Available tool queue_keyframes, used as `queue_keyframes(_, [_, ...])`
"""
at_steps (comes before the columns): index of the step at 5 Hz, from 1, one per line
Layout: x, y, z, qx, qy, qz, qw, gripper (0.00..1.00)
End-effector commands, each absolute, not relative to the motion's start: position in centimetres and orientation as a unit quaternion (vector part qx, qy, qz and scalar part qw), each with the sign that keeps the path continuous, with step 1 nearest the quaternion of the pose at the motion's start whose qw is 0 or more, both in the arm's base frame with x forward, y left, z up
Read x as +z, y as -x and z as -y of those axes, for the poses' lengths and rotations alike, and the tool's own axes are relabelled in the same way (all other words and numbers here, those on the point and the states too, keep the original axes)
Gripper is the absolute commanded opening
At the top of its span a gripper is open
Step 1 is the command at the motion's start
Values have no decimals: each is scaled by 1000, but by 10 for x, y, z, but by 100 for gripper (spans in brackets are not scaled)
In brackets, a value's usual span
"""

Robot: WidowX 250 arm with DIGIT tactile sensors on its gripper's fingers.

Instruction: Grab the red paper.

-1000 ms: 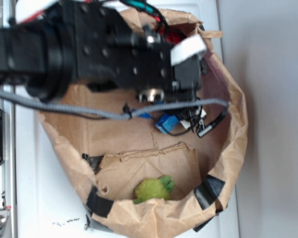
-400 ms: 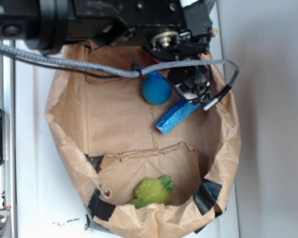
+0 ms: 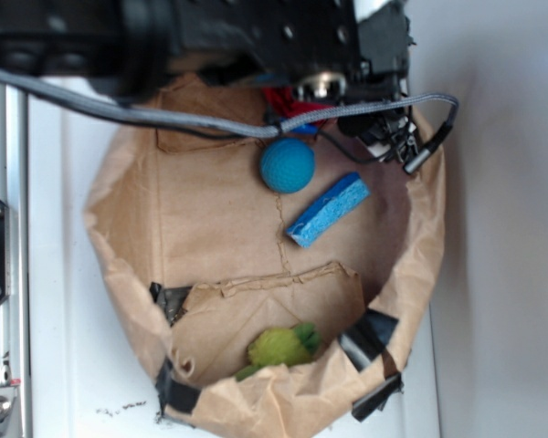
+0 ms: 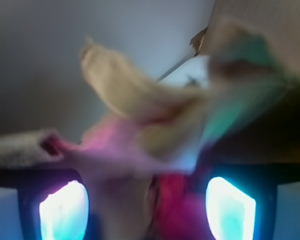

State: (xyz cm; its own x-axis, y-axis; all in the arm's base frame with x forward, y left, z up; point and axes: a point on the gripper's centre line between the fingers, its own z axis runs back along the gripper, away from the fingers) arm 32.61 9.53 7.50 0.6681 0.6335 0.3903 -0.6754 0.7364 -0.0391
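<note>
Arm now shifted to the bag's [image 3: 128,237] far rim, uncovering the ball [image 3: 287,165] and sponge [image 3: 328,209]; fingers [image 4: 64,209] spread open, straddling the red paper [image 3: 283,99] against the far wall, so closing should secure it.

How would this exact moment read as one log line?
gripper: open, over red paper | blue ball, blue sponge, green toy: untouched in bag

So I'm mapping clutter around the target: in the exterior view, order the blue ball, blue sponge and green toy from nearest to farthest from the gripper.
From the gripper, at the bag's top:
1. Blue sponge, just below it.
2. Blue ball, to its left; close to the sponge's rank.
3. Green toy, at the bag's bottom.
</note>
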Motion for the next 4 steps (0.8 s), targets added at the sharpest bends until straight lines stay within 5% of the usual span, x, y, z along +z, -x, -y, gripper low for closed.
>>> queue_keyframes(1, [78, -324, -107, 362, -76, 256, 893, 100])
queue_keyframes(2, [67, -322, -104, 345, -85, 278, 893, 100])
queue_keyframes(4, [106, -297, -106, 292, -19, 232, 928, 100])
